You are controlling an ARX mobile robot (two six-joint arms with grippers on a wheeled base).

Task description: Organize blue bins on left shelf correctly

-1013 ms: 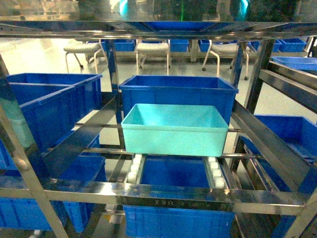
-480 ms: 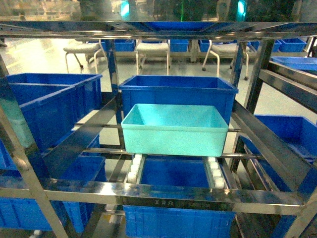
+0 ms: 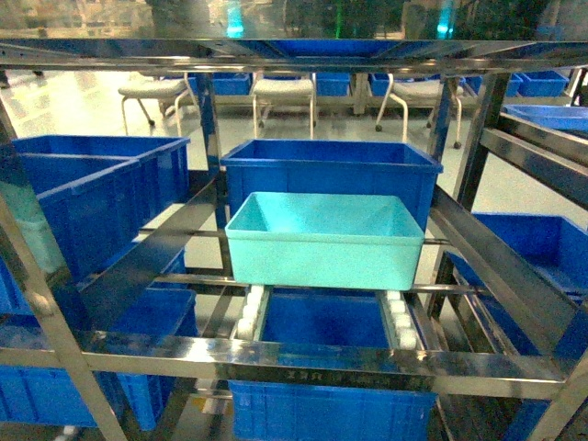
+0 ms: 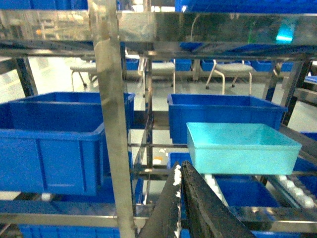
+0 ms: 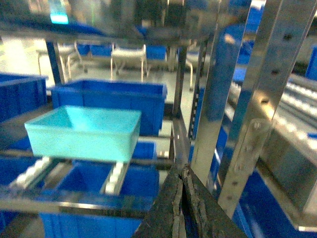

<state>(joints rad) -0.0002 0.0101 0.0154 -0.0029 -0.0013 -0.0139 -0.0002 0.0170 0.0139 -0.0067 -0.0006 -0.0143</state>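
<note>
While both arms sit low and outside the rack, the turquoise bin (image 3: pixel 323 239) rests at the centre of the head view on the white roller tracks (image 3: pixel 248 312) of the steel shelf (image 3: pixel 312 358), its open top showing a bare interior. Directly behind it, touching or nearly so, stands a darker blue ribbed bin (image 3: pixel 331 170), and another dark blue bin (image 3: pixel 322 404) sits on the level below, at the bottom centre of the frame. More dark blue bins (image 3: pixel 83 193) fill the left side of the frame. In the left wrist view the left gripper (image 4: pixel 181 171) rises from the bottom centre with its two dark fingers pressed together and nothing between them; the turquoise bin lies to the right of the frame's middle, beyond the fingertips and apart from them. In the right wrist view the right gripper (image 5: pixel 182 173) also shows at the bottom centre, fingers closed against each other and empty, with the turquoise bin at the left middle of the frame, well apart from it. Chairs (image 3: pixel 280 92) stand on the floor far behind the rack, in the upper part of the head view.
</note>
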